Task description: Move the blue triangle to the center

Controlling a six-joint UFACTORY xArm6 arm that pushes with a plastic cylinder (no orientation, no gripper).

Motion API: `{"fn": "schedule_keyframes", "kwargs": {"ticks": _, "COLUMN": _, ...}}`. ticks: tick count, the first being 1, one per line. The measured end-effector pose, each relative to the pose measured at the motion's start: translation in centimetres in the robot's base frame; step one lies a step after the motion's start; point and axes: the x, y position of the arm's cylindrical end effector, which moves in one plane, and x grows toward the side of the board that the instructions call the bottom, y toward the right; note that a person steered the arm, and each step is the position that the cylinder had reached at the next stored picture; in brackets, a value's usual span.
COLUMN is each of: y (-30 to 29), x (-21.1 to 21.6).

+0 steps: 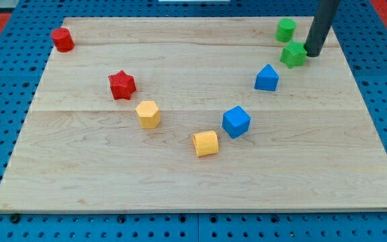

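The blue triangle block (267, 78) lies on the wooden board (79, 161) at the view's upper right. My tip (313, 52) is at the top right, right of a green star block (293, 54) and close against it, above and to the right of the blue triangle. A blue cube (236, 122) lies lower, near the board's middle.
A green cylinder (285, 29) lies at the top right. A yellow cylinder (205, 143) and a yellow hexagon (148, 113) lie near the middle. A red star (121, 85) lies at the left, a red cylinder (62, 39) at the top left corner.
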Motion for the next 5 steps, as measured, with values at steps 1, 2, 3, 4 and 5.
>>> {"fn": "schedule_keyframes", "kwargs": {"ticks": 1, "y": 0.2, "x": 2.4}}
{"fn": "schedule_keyframes", "kwargs": {"ticks": 2, "y": -0.6, "x": 7.3}}
{"fn": "schedule_keyframes", "kwargs": {"ticks": 3, "y": -4.5, "x": 7.7}}
{"fn": "schedule_keyframes", "kwargs": {"ticks": 4, "y": -6.7, "x": 7.0}}
{"fn": "schedule_keyframes", "kwargs": {"ticks": 5, "y": -8.6, "x": 7.0}}
